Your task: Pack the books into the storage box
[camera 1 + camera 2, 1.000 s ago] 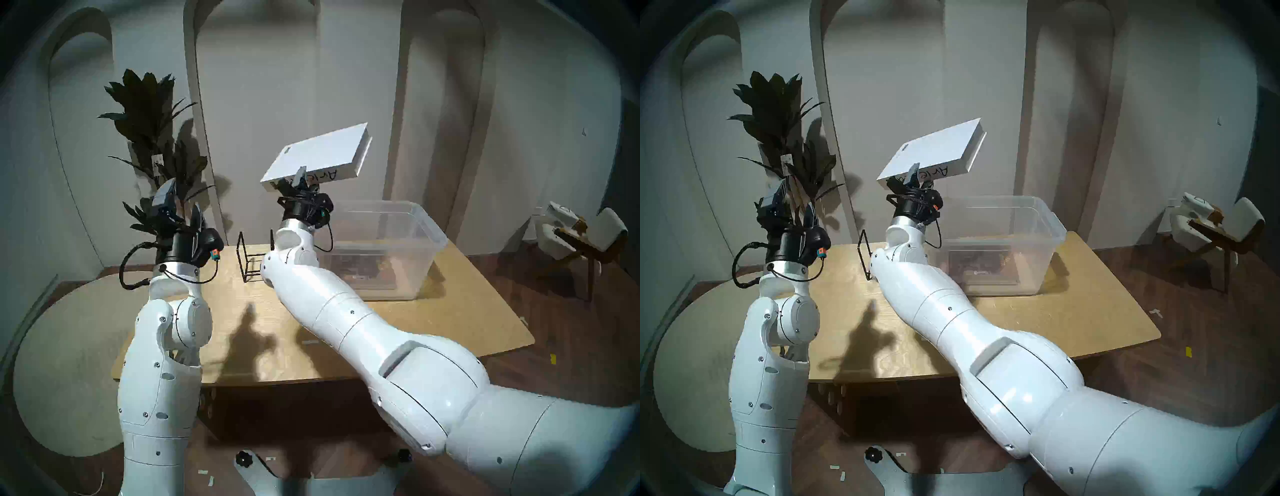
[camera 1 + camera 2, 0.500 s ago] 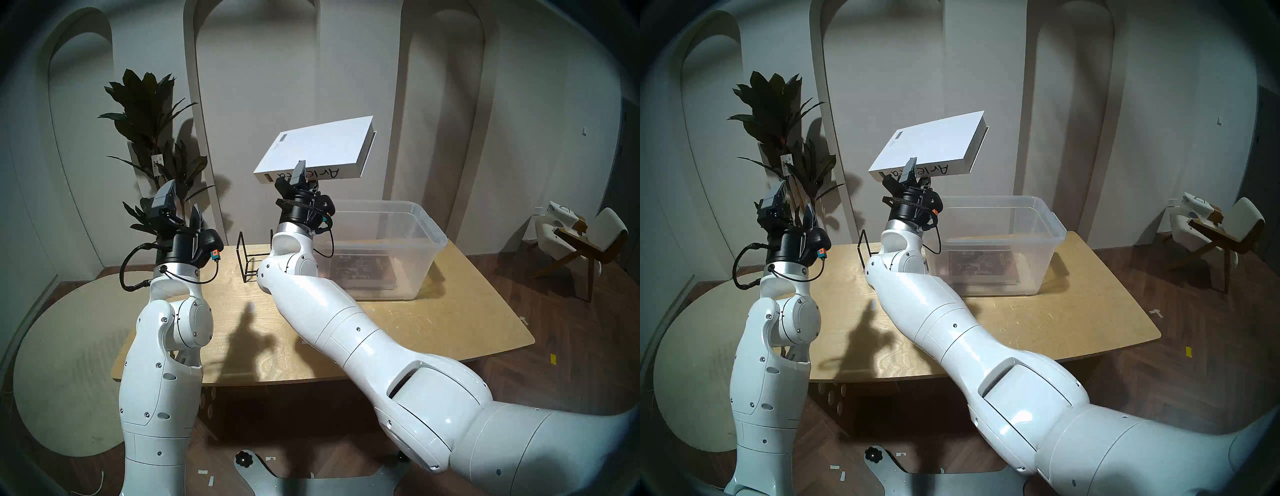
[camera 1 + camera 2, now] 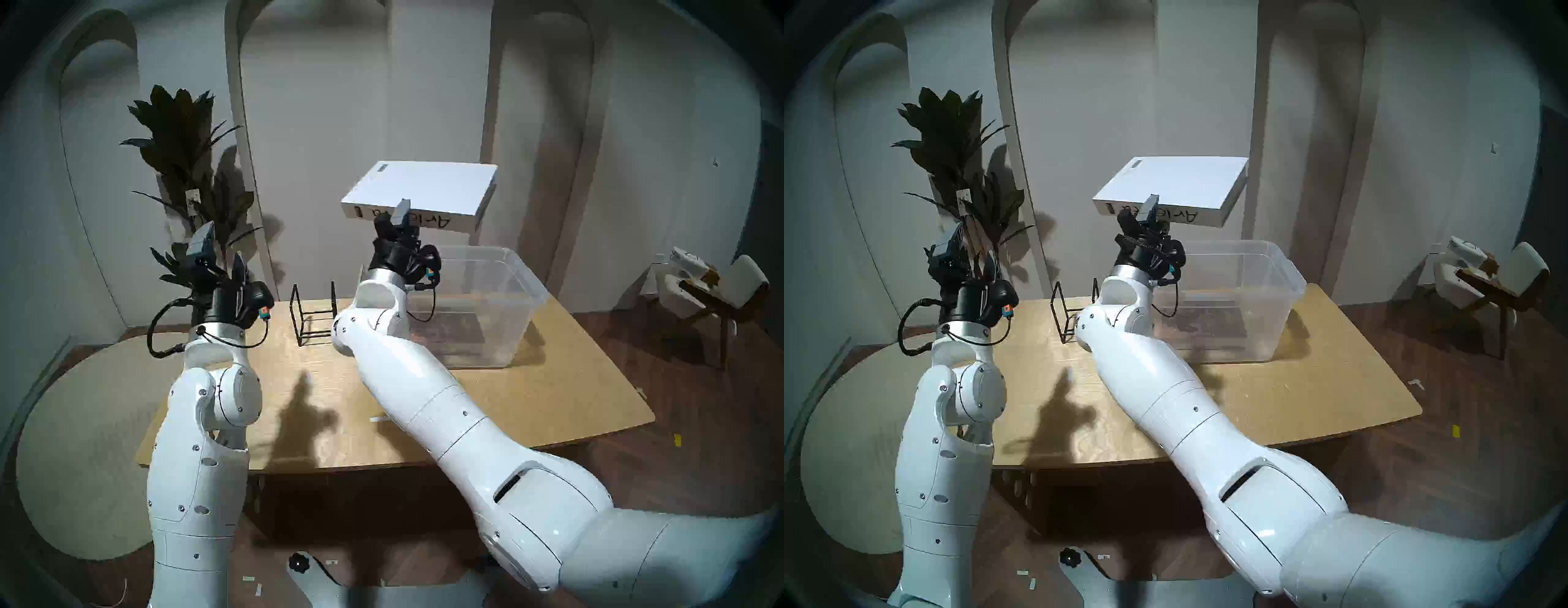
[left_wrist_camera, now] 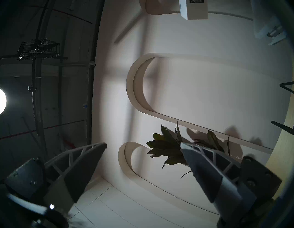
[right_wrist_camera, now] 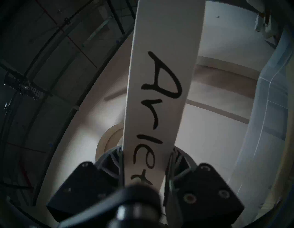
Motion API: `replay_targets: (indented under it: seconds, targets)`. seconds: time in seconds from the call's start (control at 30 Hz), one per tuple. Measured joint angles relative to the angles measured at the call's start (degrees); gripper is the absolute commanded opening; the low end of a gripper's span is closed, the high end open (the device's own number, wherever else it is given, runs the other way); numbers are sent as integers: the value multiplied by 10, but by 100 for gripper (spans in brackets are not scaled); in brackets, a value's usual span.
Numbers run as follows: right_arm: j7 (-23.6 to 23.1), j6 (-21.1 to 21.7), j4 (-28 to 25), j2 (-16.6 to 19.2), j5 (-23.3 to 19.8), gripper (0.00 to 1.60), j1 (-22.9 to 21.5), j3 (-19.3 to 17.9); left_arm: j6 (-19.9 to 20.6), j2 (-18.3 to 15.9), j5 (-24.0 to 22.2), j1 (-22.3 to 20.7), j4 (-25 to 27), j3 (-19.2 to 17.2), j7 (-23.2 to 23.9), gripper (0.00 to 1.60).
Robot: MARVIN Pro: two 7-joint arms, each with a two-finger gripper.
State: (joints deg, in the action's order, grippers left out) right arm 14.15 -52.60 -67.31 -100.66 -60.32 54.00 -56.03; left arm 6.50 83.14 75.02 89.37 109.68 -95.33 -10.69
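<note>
The left gripper [image 3: 220,250] is raised beside the table [image 3: 572,407], jaws apart and holding nothing. Farther, the right gripper [image 3: 396,216] clamps the white book [image 3: 424,187] by its spine, lying flat in free air above the storage box [image 3: 522,271], near its left rim. The brown book [image 3: 449,331] lies on the box floor.

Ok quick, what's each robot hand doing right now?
Left end effector: open, empty.
Right end effector: closed on the white book, above the box.
</note>
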Motion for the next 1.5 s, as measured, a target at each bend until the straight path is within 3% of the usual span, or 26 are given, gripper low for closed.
replay_targets:
  seconds: [0.33, 0.67, 1.17, 1.5]
  targets:
    - [32, 33, -70, 27, -33, 0, 35, -6, 4, 0, 2, 0, -1, 1, -1, 160]
    - [58, 95, -135, 72, -53, 0, 47, -13, 5, 0, 4, 0, -1, 2, -1, 160]
    - [86, 239, -204, 159, -70, 0, 49, -1, 5, -1, 6, 0, -1, 3, -1, 160]
    - [115, 350, -251, 232, -95, 0, 57, -24, 5, -2, 7, 0, -1, 4, -2, 160]
